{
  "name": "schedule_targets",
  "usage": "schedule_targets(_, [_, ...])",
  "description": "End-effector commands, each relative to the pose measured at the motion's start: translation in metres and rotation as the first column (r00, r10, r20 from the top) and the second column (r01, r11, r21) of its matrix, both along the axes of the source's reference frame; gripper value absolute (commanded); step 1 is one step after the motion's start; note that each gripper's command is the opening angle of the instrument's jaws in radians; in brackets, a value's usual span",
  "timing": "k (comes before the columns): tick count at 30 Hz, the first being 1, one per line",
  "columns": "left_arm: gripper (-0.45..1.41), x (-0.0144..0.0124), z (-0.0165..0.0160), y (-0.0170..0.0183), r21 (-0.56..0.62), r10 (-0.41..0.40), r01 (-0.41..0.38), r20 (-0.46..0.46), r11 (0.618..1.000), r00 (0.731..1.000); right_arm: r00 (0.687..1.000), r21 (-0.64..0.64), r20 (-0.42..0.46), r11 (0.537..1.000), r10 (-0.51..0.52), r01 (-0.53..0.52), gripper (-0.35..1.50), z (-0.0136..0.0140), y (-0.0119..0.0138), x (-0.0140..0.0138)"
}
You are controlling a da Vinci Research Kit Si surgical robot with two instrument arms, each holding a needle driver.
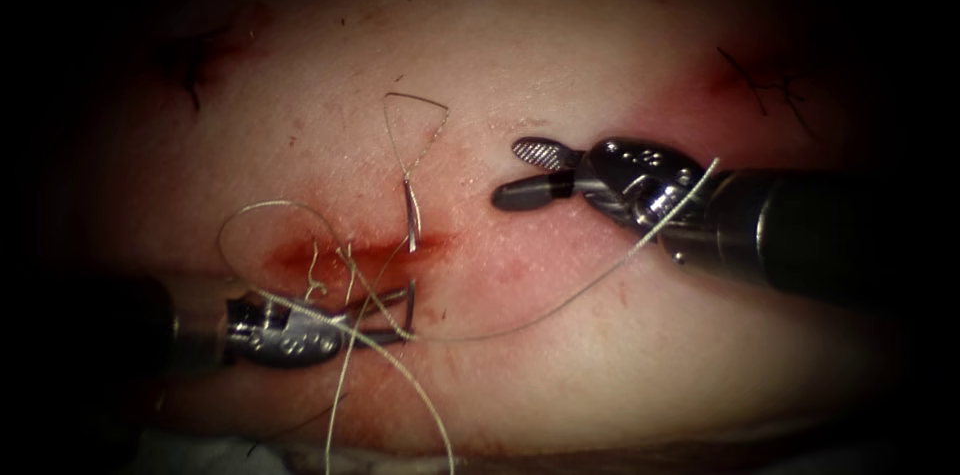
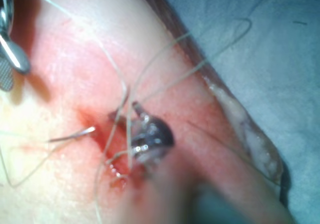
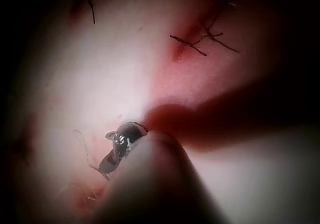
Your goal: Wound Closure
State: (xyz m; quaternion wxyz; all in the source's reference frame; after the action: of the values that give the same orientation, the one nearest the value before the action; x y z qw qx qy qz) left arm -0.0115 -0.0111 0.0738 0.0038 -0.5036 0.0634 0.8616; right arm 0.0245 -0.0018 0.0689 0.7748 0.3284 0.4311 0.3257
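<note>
- My left tool (image 1: 385,310), at the tissue's (image 1: 560,335) near edge, pinches the needle (image 1: 410,303) near its tip, still running through the tissue.
- My right tool (image 1: 530,175) is spread, holding nothing.
- The thread (image 1: 560,303) lies slack; the cut (image 1: 350,253) remains unclosed.

Thread (image 1: 520,320) tangle crosses the left claw (image 1: 400,310), but the needle it grips is visible.

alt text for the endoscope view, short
The left tool grips the curved needle near one end, just below the red cut in the tissue; the needle still runs through the tissue. The right tool hovers open and empty to the cut's right, pale thread trailing across its wrist and looping around the cut.
</note>
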Motion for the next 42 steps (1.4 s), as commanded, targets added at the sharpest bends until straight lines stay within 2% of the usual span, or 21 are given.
schedule_targets(1, [0.51, -0.0006, 0.0007, -0.0006, 0.006, -0.001, 0.001, -0.001, 1.000, 1.000, 1.000, 0.001, -0.001, 1.000, -0.001, 0.001, 1.45, 0.0009, -0.0008, 0.0006])
schedule_targets(6, [0.56, -0.0007, 0.0006, -0.0005, -0.028, 0.005, -0.005, -0.001, 1.000, 1.000, 1.000, -0.027, 0.002, 1.000, -0.008, 0.008, 1.42, 0.0027, -0.0035, 0.0009])
schedule_targets(11, [0.46, -0.0013, 0.0007, -0.0004, -0.053, 0.002, -0.002, -0.001, 0.999, 1.000, 1.000, -0.032, 0.007, 0.999, -0.004, 0.005, 1.40, 0.0045, -0.0049, 0.0009])
schedule_targets(15, [0.39, -0.0021, 0.0011, 0.0003, -0.059, -0.005, 0.005, -0.004, 0.998, 1.000, 1.000, -0.035, 0.009, 0.999, -0.004, 0.004, 1.40, 0.0050, -0.0058, 0.0009])
schedule_targets(18, [0.19, -0.0023, 0.0014, 0.0009, -0.059, -0.008, 0.008, -0.006, 0.998, 1.000, 1.000, -0.037, 0.006, 0.999, -0.005, 0.005, 1.40, 0.0049, -0.0064, 0.0007])
schedule_targets(20, [-0.45, -0.0020, 0.0015, 0.0008, -0.059, -0.005, 0.005, -0.004, 0.998, 1.000, 1.000, -0.032, 0.000, 0.999, -0.003, 0.003, 1.38, 0.0047, -0.0066, 0.0003])
schedule_targets(24, [-0.45, -0.0014, 0.0008, -0.0001, 0.022, -0.053, 0.053, 0.011, 0.998, 0.999, 1.000, -0.020, -0.005, 1.000, -0.004, 0.003, 1.42, 0.0042, -0.0073, -0.0003])
schedule_targets(26, [-0.45, -0.0014, 0.0002, -0.0007, 0.040, -0.049, 0.048, 0.014, 0.998, 0.999, 1.000, -0.019, -0.010, 1.000, -0.005, 0.005, 1.43, 0.0038, -0.0077, -0.0005])
schedule_targets(30, [-0.45, -0.0011, -0.0041, -0.0036, 0.128, 0.008, -0.018, 0.080, 0.992, 0.997, 0.999, -0.012, -0.037, 1.000, -0.022, 0.021, 1.45, 0.0024, -0.0090, -0.0015])
schedule_targets(35, [-0.45, -0.0008, -0.0092, -0.0052, 0.176, 0.041, -0.064, 0.131, 0.982, 0.991, 0.999, -0.017, -0.041, 0.999, -0.030, 0.030, 1.45, 0.0024, -0.0100, -0.0019])
schedule_targets(37, [-0.45, -0.0010, -0.0111, -0.0052, 0.188, 0.046, -0.072, 0.141, 0.980, 0.989, 0.999, -0.021, -0.042, 0.999, -0.033, 0.033, 1.43, 0.0027, -0.0106, -0.0018])
schedule_targets(39, [-0.45, -0.0010, -0.0149, -0.0039, 0.173, 0.053, -0.080, 0.153, 0.982, 0.987, 0.998, -0.028, -0.055, 0.999, -0.035, 0.034, 1.43, 0.0033, -0.0117, -0.0016])
schedule_targets(42, [-0.45, -0.0006, -0.0175, -0.0023, 0.133, 0.039, -0.061, 0.162, 0.989, 0.986, 0.997, -0.031, -0.069, 0.999, -0.037, 0.035, 1.42, 0.0036, -0.0126, -0.0014])
